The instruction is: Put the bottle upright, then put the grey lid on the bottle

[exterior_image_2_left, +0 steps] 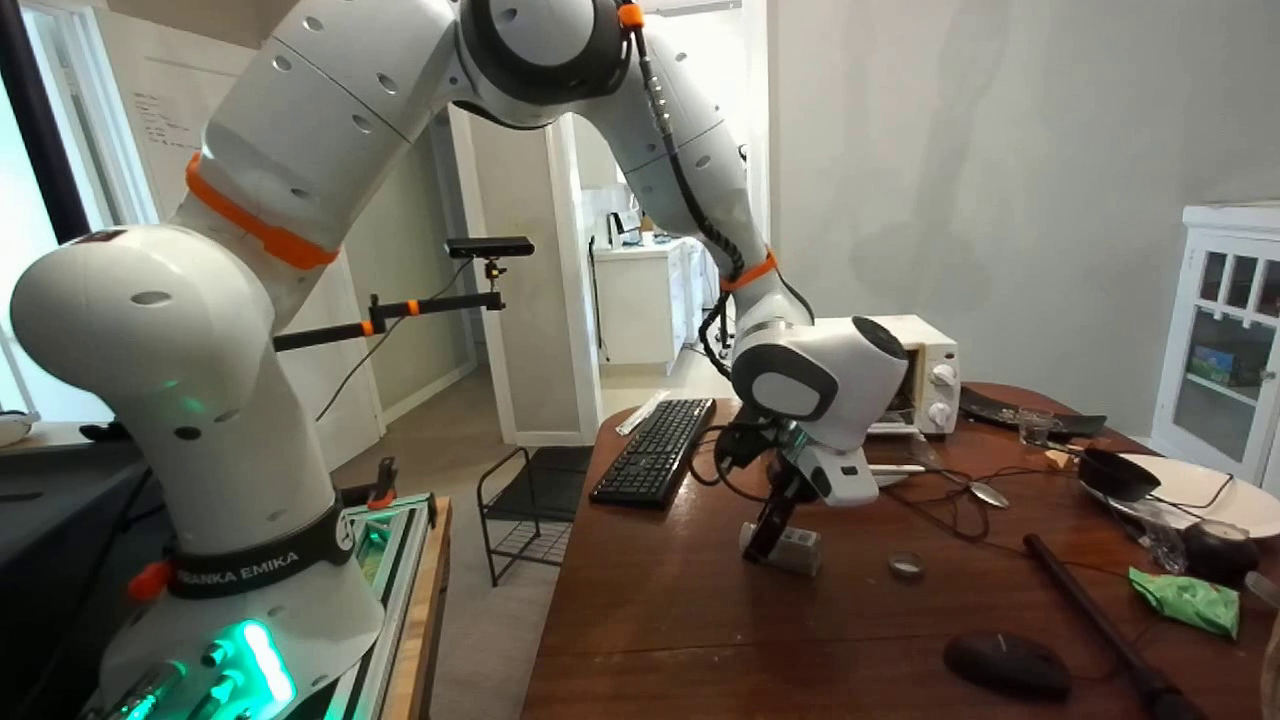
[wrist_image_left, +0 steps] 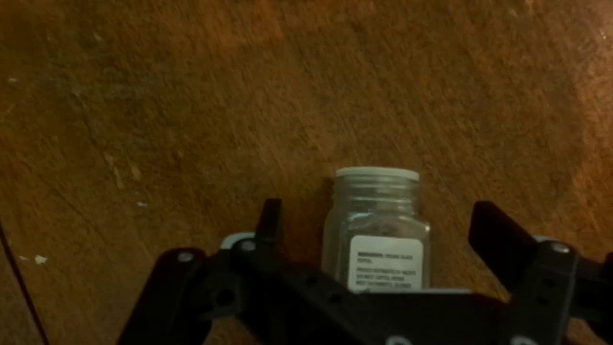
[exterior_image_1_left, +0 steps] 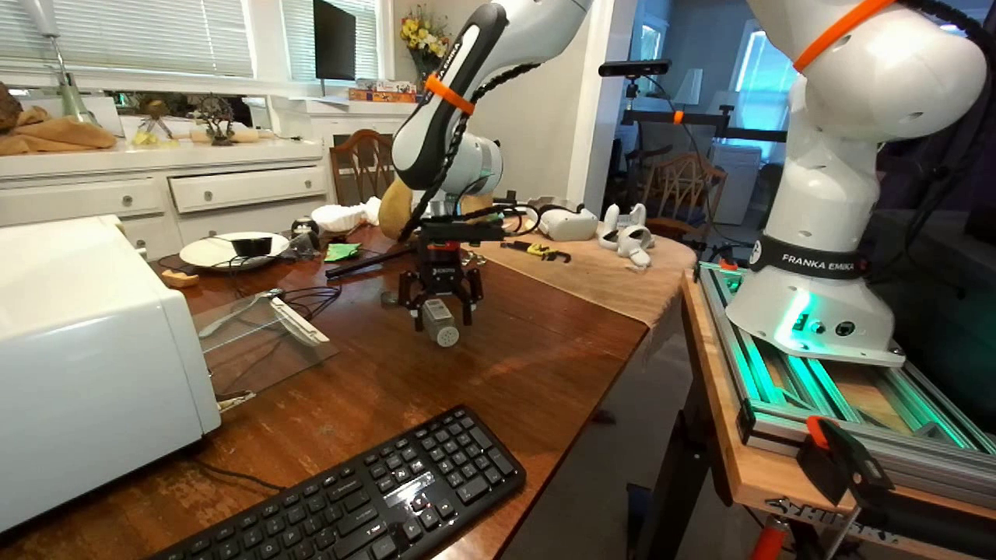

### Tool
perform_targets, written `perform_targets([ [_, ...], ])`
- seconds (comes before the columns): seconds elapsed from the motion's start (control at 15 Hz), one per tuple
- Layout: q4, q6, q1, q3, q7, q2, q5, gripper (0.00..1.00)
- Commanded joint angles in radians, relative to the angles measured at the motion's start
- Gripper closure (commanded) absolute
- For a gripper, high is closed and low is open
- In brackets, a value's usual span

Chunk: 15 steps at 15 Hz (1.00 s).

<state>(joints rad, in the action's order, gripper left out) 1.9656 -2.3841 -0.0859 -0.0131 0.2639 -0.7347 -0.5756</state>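
Note:
The bottle (exterior_image_1_left: 440, 322) is clear greyish plastic with a whitish perforated top and a white label. It lies on its side on the brown table, as both exterior views show. My gripper (wrist_image_left: 376, 208) points down over it, its fingers (wrist_image_left: 493, 230) standing on either side of the bottle. Gaps show between bottle and fingers in the wrist view, so the jaws are open and hold nothing. The bottle's lower end is hidden behind the gripper there. A small round greyish piece, apparently the grey lid (exterior_image_2_left: 906, 566), rests flat on the table a short way from the bottle.
A black keyboard (exterior_image_1_left: 373, 498) lies near the table's edge. The white toaster oven (exterior_image_1_left: 93, 358) has its glass door (exterior_image_1_left: 264, 354) lowered over the table. A black mouse (exterior_image_2_left: 1005, 662), a black rod (exterior_image_2_left: 1095, 615), cables and a white plate (exterior_image_2_left: 1240, 495) lie beyond the lid.

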Motion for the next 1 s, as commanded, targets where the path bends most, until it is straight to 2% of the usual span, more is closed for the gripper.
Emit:
perform_targets([
  [0.0,0.089,-0.158,0.007,0.05,-0.012,0.037,0.006,0.0],
  [0.27,0.128,-0.245,0.014,0.088,0.004,0.041,0.004,0.0],
  [0.33,0.137,-0.259,0.014,0.093,0.009,0.042,0.005,0.07],
  [0.4,0.143,-0.27,0.014,0.096,0.012,0.043,0.006,0.26],
  [0.6,0.162,-0.286,0.018,0.099,0.017,0.053,0.007,0.51],
  [0.8,0.176,-0.28,0.029,0.101,0.017,0.071,0.005,0.73],
  [0.93,0.157,-0.174,0.091,0.137,-0.03,0.085,-0.013,0.77],
])
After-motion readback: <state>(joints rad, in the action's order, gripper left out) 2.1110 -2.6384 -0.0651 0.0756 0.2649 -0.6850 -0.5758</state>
